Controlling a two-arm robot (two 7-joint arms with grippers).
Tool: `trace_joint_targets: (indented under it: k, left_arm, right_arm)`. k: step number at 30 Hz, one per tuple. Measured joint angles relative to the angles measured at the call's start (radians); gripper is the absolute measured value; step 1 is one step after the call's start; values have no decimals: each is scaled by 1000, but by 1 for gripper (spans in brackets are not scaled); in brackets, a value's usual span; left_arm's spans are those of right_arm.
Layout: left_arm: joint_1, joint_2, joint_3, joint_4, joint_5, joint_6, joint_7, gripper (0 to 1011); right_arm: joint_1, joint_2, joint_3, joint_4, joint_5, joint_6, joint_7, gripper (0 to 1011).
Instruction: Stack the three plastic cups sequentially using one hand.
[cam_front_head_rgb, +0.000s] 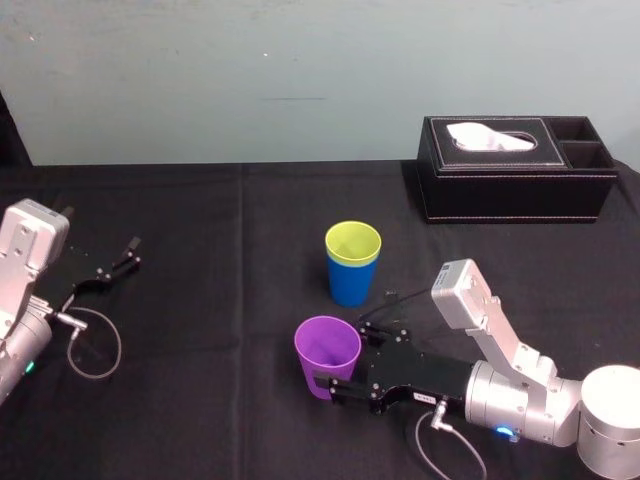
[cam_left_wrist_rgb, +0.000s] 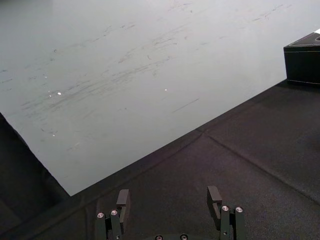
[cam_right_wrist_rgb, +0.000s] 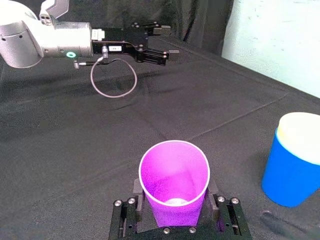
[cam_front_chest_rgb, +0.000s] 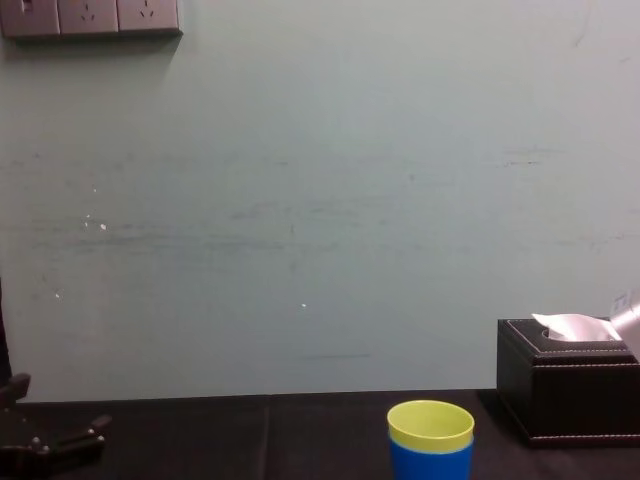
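1. While the lime yellow-green cup (cam_front_head_rgb: 353, 240) sits nested inside the bright blue cup (cam_front_head_rgb: 350, 283), the pair stands upright on the black cloth (cam_front_head_rgb: 220, 300), to the left of the black tissue box (cam_front_head_rgb: 515, 185) and nearer the robot.
2. The purple cup (cam_front_head_rgb: 327, 352) stands upright, farther from the tissue box than the nested pair and just beside that pair.
3. The right gripper (cam_front_head_rgb: 335, 385) clamps the purple cup low on its wall, one jaw on either side.
4. The left gripper (cam_front_head_rgb: 125, 255) rests well to the left of the tissue box, jaws spread, grasping nothing.
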Motion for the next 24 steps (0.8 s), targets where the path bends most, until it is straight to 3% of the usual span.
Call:
trace_joint_targets:
  k: [16, 24]
  left_arm:
    - [0, 0, 0, 0, 0, 0, 0, 1010]
    - [0, 0, 0, 0, 0, 0, 0, 1010]
  right_arm:
    - [-2, 2, 1, -4, 0, 0, -5, 723]
    - [-37, 27, 35, -84, 16, 38, -58, 722]
